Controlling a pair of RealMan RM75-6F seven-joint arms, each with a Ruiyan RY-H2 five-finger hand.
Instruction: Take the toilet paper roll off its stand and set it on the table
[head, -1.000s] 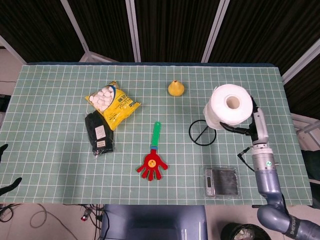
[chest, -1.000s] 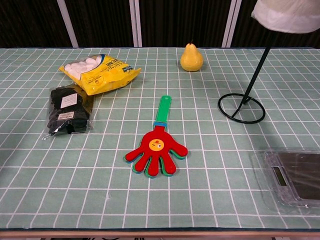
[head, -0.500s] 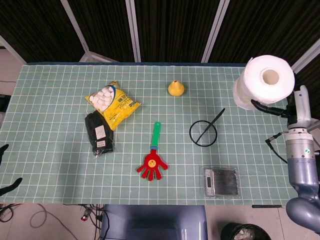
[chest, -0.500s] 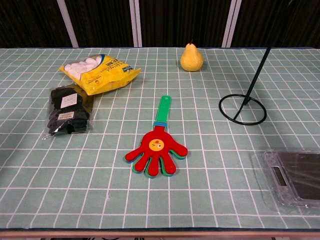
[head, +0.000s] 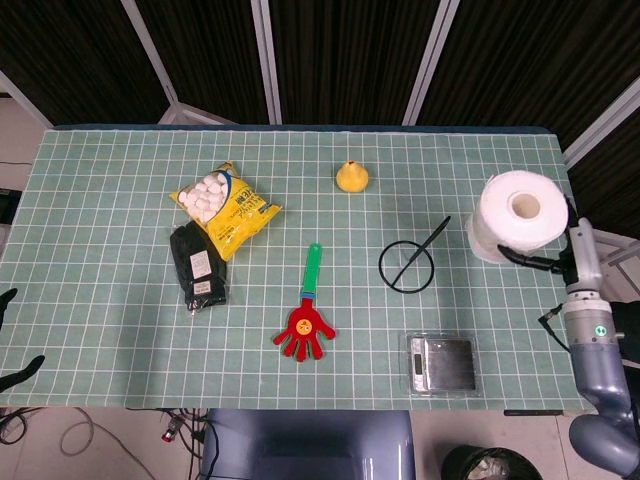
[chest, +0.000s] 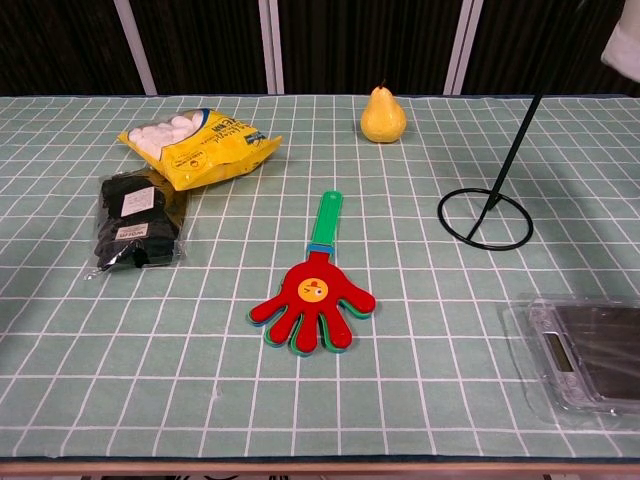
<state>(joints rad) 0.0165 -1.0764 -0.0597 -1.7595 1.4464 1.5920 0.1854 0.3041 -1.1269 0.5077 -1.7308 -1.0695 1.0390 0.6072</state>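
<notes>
The toilet paper roll (head: 518, 213) is clear of its stand (head: 412, 262) and in the grasp of the right hand (head: 548, 262), whose dark fingers (head: 520, 261) curl round the roll's near side. Against half a second ago, the roll has come lower and back toward the robot — the lift-off is complete and the carry has turned into a descent. The stand remains upright and bare, well to the left of the hand, its rod leaning as before. In the chest view only a white corner of the roll (chest: 622, 40) shows at the upper right edge, but its underside is still well above the worktop (head: 120, 300). The left hand is seen only at the left edge of the head view. Remaining, in my judgement: set the roll down beside the hand and release.
</notes>
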